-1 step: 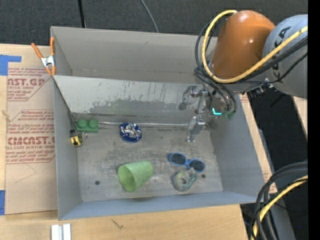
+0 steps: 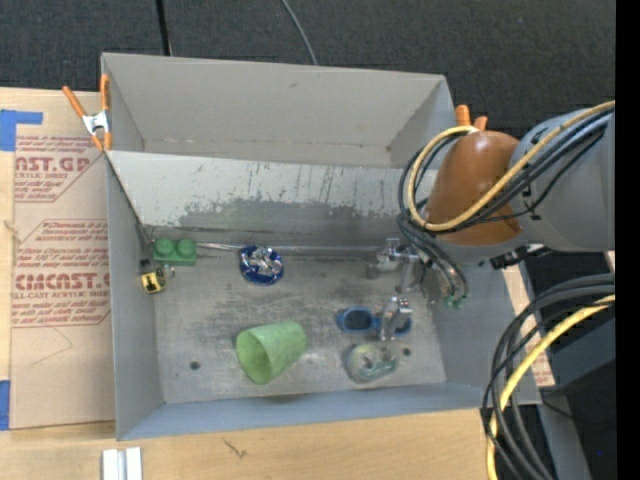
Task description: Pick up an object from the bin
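From above, the gripper (image 2: 392,324) hangs low over the right end of the bin (image 2: 300,183), right above a small blue thing with two rounded parts. A clear, greenish lump (image 2: 372,364) lies just in front of it, toward the front wall. Nothing is off the floor, so I'd call the pick not yet done: the approach looks made, while the grasp and the lift are left. Whether the gripper is wide or narrow I cannot tell, because its metal blends into the scuffed grey floor. Which of the two things it is after is unclear too, though the blue thing sits closest. The blue thing looks flat, glossy and dark in the middle, and the lump looks like crumpled see-through plastic. Well apart to the left, a smooth green cup (image 2: 270,351) lies on its side. Near the back wall sit a round blue-and-silver piece (image 2: 261,265), a studded green block (image 2: 175,251) and a tiny yellow bit (image 2: 151,282). The bin itself is bare sheet metal, scratched and dull.
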Tool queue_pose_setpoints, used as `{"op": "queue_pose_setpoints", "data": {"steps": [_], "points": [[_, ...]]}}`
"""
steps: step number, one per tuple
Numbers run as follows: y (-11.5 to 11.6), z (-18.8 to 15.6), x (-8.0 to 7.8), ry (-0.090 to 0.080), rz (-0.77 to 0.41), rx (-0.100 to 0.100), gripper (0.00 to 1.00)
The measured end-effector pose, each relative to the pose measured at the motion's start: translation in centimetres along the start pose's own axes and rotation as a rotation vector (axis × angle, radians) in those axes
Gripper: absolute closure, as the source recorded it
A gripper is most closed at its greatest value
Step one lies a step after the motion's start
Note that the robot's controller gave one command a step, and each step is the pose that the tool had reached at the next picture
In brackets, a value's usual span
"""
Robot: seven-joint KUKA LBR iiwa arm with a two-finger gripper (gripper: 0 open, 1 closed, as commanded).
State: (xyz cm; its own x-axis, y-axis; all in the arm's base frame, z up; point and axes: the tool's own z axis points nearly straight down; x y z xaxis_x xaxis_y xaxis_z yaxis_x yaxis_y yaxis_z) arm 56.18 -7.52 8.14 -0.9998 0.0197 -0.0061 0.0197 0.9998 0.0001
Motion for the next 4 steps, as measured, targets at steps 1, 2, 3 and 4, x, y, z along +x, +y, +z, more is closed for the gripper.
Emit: {"op": "queue_pose_setpoints", "data": {"steps": [1,2,3,4], "points": [[1.0,-1.9,0.8,0.004,0.084,-0.001,0.00],[1.4,-1.8,3.2,0.007,0.249,0.000,0.00],[0.8,0.3,4.1,0.010,0.506,0.000,0.00],[0.8,0.0,4.0,0.007,0.504,0.001,0.00]]}}
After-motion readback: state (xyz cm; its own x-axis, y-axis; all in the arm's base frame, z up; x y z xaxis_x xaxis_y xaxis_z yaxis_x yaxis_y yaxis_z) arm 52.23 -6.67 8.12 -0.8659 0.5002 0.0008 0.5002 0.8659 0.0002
